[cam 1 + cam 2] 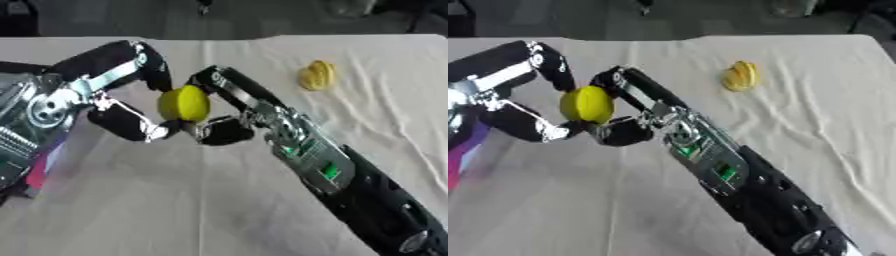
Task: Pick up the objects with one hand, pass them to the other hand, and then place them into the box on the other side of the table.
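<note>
meeting over the middle of the table (219, 210), both hands have hold of one short yellow cylinder (184, 103) at once. the cylinder is up off the cloth, not touching it, a little left of the table's centre and toward the far edge.

the left hand (131, 100) comes in from the left edge. its fingers (153, 62) arch over the top of the cylinder and its thumb (131, 127) hooks under it, so the cylinder sits inside that curl, touched on its left side.

the right hand (636, 107) reaches in from the near right corner, its long black and silver arm lying on a slant across the table. its fingers (636, 85) press against the right side of the cylinder from above and its thumb (619, 132) curls in below, just under the cylinder and close to the left thumb. so both hands are closed on the same cylinder, one from each side, their tips nearly meeting beneath it.

a second yellow thing (317, 75) lies on the cloth by itself toward the far right corner, well apart from the hands; it looks lumpy and ridged, and i cannot tell what it is.

the cloth (385, 115) is pale and creased, with folds running toward the right edge. at the left edge, low down, a bit of pink and purple (39, 172) shows under the left arm; i cannot make out what it belongs to.
</note>
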